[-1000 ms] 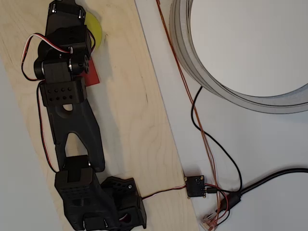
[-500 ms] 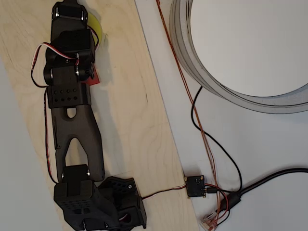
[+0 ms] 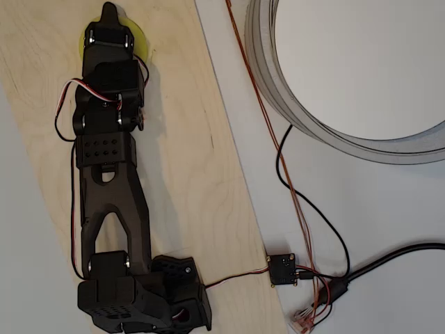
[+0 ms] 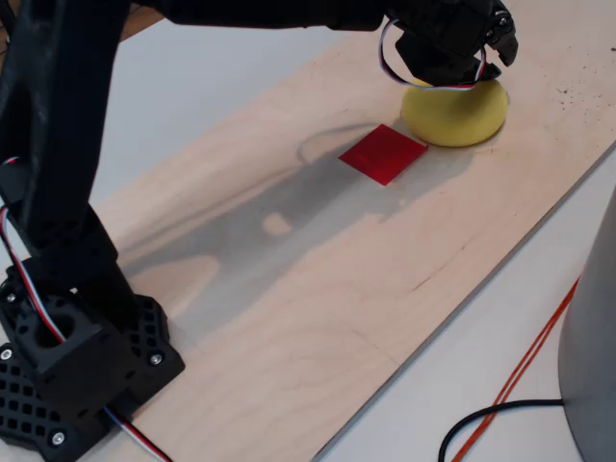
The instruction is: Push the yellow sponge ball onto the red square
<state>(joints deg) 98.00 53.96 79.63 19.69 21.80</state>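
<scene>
Plywood board [image 4: 318, 289] is seen carrying the black arm, which is stretched along it toward its far end. The yellow sponge ball [image 4: 456, 113] is found on the board near that far end, with the gripper [image 3: 109, 15] set over its top in the overhead view; whether the jaws are apart or together cannot be told. The red square [image 4: 382, 154] lies flat on the board just beside the ball, on the side nearer the arm's base, uncovered by it.

A pale wooden board [image 4: 318, 289] carries the red square [image 4: 382, 154] and, just beyond it, the yellow sponge ball [image 4: 460, 114].
</scene>
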